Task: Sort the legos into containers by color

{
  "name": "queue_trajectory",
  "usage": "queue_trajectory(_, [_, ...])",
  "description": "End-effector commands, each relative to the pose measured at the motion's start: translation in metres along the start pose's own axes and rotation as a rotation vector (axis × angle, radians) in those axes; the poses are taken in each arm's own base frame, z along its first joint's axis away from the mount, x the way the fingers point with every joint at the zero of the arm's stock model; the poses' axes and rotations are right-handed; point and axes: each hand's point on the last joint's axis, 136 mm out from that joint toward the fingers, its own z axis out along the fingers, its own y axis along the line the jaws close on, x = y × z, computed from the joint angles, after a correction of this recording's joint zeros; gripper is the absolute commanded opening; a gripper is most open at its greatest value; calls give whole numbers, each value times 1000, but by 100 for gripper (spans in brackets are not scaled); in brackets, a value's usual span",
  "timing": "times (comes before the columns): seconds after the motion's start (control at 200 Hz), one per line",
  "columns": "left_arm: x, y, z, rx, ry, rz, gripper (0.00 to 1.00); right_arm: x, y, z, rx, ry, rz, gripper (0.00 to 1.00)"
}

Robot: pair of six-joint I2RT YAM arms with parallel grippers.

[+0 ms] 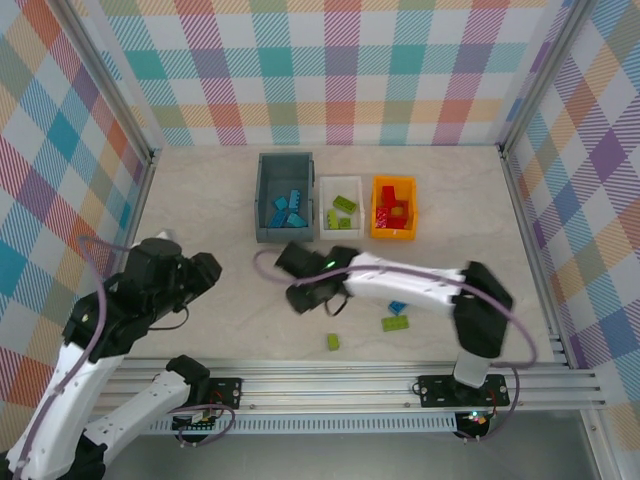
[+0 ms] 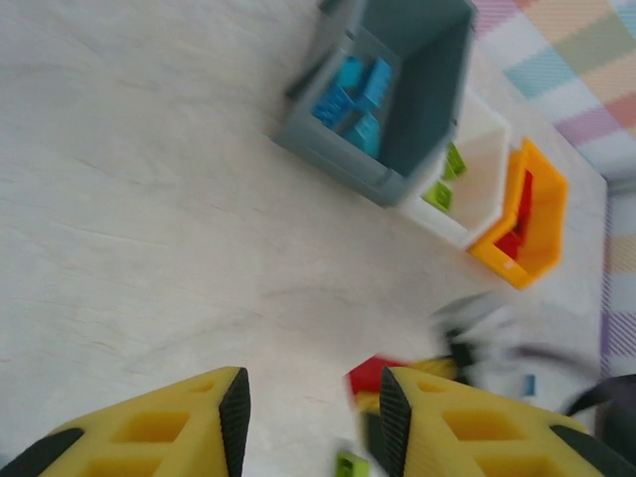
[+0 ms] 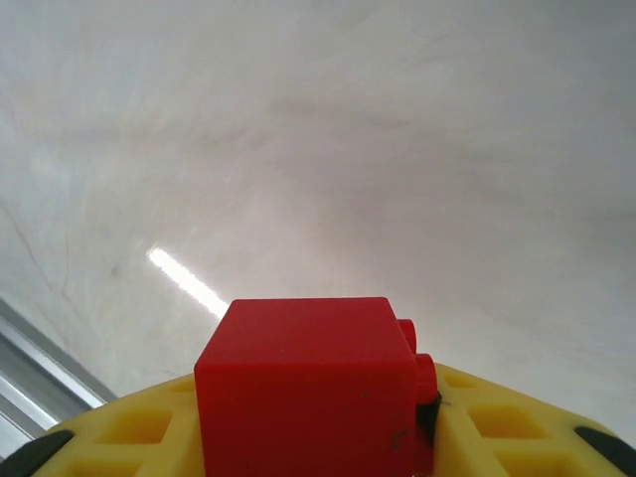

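1. Right pincer (image 3: 318,429) is clenched on a red brick (image 3: 306,383); the brick sits between the two yellow fingers (image 3: 517,422), with its studs to the right in the wrist view.
2. Seen from above, this pincer is over the table (image 1: 200,200), near its middle, just in front of the grey-blue bin (image 1: 262,205).
3. Left pincer (image 2: 313,417) is released: its jaws stand apart with nothing between them. It hovers over the left part of the table, well apart from the bins.
4. Three bins stand in a row at the far side, touching or almost touching: grey-blue on the left, white bin (image 1: 340,182) in the middle, orange bin (image 1: 393,236) on the right.
5. Blue bricks (image 1: 288,210) lie in the grey-blue bin, green bricks (image 1: 342,212) in the white one, red bricks (image 1: 390,205) in the orange one.
6. Loose on the table near the right arm lie a blue brick (image 1: 398,307), a green brick (image 1: 395,322) just beside it, and a small green brick (image 1: 333,342) more to the left.
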Motion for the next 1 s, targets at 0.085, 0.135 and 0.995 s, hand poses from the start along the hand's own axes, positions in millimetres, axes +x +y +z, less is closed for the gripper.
queue_trajectory(0.085, [20,-67,46,186,132,32,41,-3,-143,-50,195,-74,322,39])
queue_trajectory(0.135, [28,-83,58,199,142,64,41,-6,-173,-55,226,-84,397,38])
queue_trajectory(0.995, [124,-181,138,155,186,375,40,-51,-318,25,442,94,687,48])
